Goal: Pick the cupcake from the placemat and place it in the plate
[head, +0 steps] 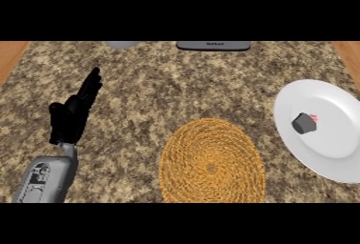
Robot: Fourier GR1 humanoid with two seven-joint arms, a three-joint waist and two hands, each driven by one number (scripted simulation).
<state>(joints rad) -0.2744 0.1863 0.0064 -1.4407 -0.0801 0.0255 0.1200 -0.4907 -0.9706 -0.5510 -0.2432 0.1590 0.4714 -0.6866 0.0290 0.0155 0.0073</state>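
Speckled brown granite counter seen from above. At right, a white plate holds the small dark cupcake with a hint of pink, lying left of its middle. The round woven placemat beside the plate is bare. The left hand rests open at left, fingers straight, holding nothing; the right hand is out of view. The placing looks done.

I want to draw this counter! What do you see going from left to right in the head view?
Left hand, resting open with fingers up → woven placemat → cupcake, lying on the white plate at the right.
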